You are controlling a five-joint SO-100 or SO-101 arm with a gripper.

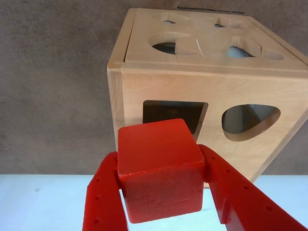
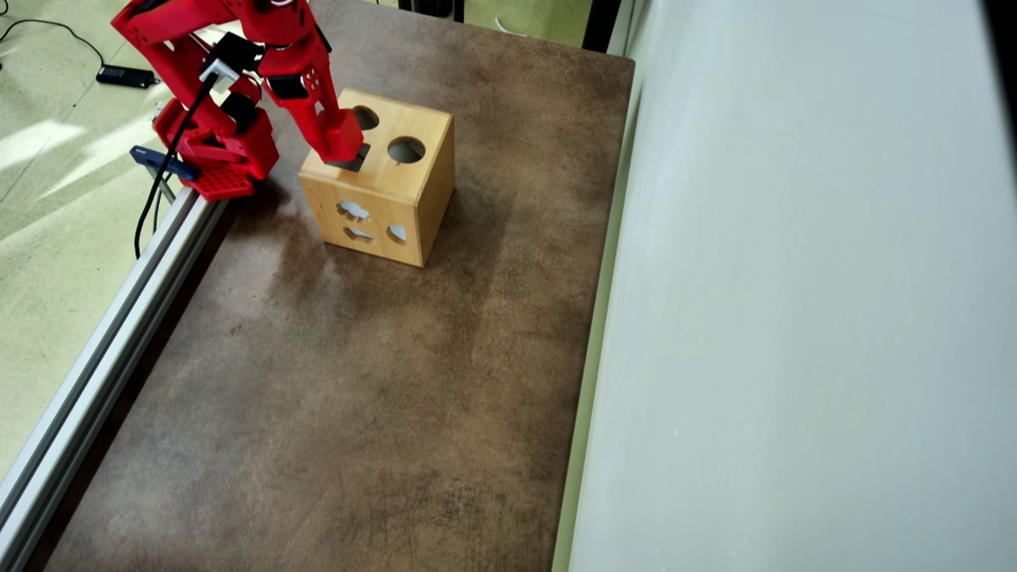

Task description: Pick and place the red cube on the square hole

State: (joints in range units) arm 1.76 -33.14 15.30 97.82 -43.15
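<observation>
Two red fingers of the tool (image 1: 166, 192) are clamped on the red cube (image 1: 161, 168), one on each side, in the wrist view. Just beyond the cube lies the square hole (image 1: 166, 113) in the wooden box (image 1: 240, 86). Overhead, the box (image 2: 413, 199) stands near the robot's base, and most of the brown table surface lies bare.

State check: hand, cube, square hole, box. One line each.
hand: shut on the red cube, a finger on each side.
red cube: held, lifted, right in front of the square hole.
square hole: unfilled, dark inside, lower part hidden behind the cube.
wooden box: resting on the brown table, other holes unfilled.
</observation>
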